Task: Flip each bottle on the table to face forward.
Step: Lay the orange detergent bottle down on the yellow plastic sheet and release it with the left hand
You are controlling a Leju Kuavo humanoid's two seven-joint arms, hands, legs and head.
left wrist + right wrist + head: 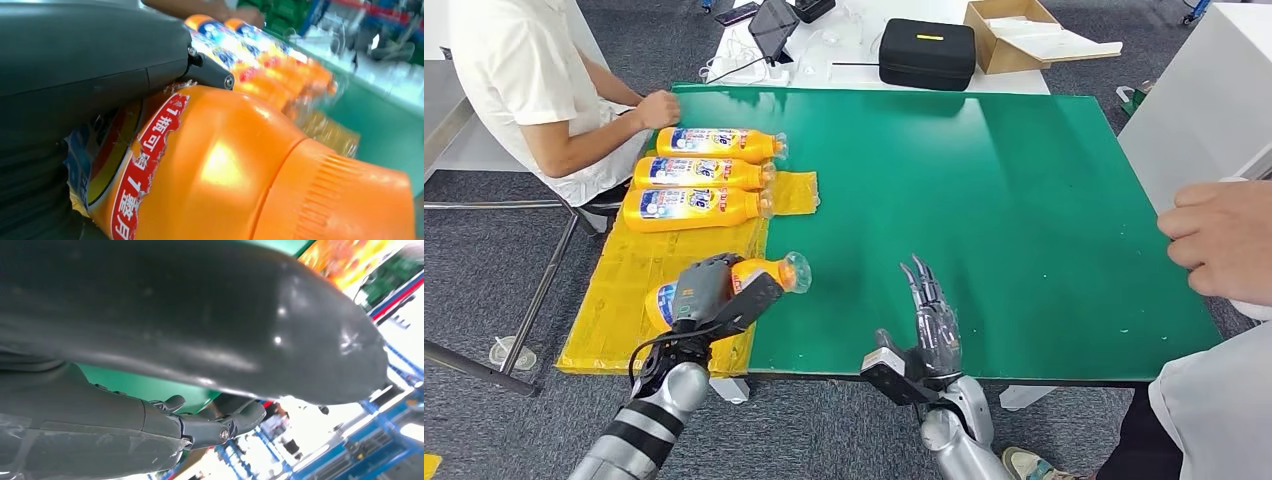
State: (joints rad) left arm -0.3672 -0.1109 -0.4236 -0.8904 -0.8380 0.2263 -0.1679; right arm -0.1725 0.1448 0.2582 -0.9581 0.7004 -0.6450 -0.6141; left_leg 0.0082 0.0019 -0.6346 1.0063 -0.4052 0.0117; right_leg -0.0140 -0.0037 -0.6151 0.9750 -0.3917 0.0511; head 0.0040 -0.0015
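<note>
My left hand (pixel 707 293) grips an orange bottle (pixel 769 272) lying on its side at the near left, cap toward the table's middle. In the left wrist view the same bottle (pixel 225 175) shows its orange shoulder, ribbed cap and a torn red label, with my left hand (pixel 85 65) over it. Three more orange bottles (pixel 714 143) (pixel 699 172) (pixel 689 207) lie in a row on the yellow sheet, blue and white labels up. My right hand (pixel 931 318) stands flat over the near table edge, fingers straight and apart, holding nothing. The right wrist view shows my right hand (pixel 200 335) close up.
The green table (pixel 984 190) has a yellow sheet (pixel 639 290) along its left side. A person in white sits at the far left with a hand (pixel 660 108) by the bottles. Another person's hand (pixel 1219 240) rests at the right edge. A black case (pixel 927 53) and cardboard box (pixel 1014 35) lie beyond.
</note>
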